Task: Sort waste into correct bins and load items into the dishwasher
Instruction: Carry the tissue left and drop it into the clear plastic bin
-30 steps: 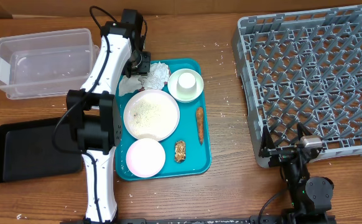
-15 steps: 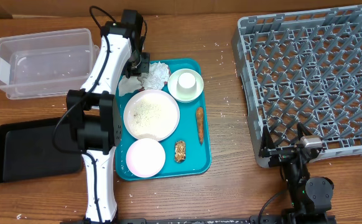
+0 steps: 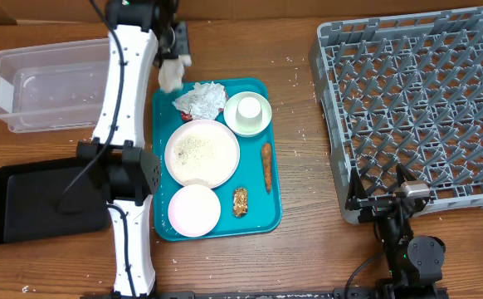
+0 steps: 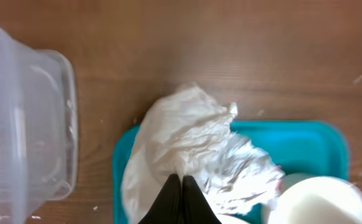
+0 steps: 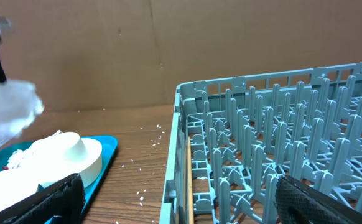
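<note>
Since a second ago the left gripper (image 4: pixel 181 183) has lifted up and back, jaws pinched shut on a thin crumpled white paper napkin (image 4: pixel 187 130); it now dangles over the back corner of the teal plastic tray (image 3: pixel 262 220); floppy stuff, so the robot should probably carry it high and let go well inside the clear rigid plastic bin (image 3: pixel 59 91) just beside the tray; a shinier crinkled wrapper wad (image 3: pixel 202 100) sits on the tray.

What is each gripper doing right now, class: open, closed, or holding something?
Left gripper: closed on the white napkin.
Right gripper: open, holding nothing.
</note>
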Controlling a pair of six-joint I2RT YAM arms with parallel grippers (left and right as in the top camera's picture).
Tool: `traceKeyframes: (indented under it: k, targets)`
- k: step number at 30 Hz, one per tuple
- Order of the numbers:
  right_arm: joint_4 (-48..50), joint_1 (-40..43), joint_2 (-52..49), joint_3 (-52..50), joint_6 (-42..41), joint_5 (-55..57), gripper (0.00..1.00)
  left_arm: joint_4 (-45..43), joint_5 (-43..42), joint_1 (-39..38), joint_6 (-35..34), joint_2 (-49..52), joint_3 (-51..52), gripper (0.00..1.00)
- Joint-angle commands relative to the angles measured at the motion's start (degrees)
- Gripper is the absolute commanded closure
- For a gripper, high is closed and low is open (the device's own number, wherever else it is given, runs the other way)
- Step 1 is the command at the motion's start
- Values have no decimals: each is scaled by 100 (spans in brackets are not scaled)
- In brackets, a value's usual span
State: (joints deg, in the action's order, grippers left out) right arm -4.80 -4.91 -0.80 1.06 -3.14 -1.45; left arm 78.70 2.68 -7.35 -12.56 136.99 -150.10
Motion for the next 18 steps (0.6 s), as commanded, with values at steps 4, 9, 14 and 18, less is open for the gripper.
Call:
traceKeyframes:
  k: [4,9,14,18]
  targets:
    - [15,15,63,-61,15,7,0,323,546,219,-481,-20,-1250,96]
    - [15,17,63,-61,17,4,0,498,850,741,-1051,-20,-1707,96]
    - [15,15,63,-61,15,7,0,496,258,1281,-1257,-17,-1716,96]
    - [15,15,63,-61,17,7,0,420,264,1683,-1626,-15,-1714,96]
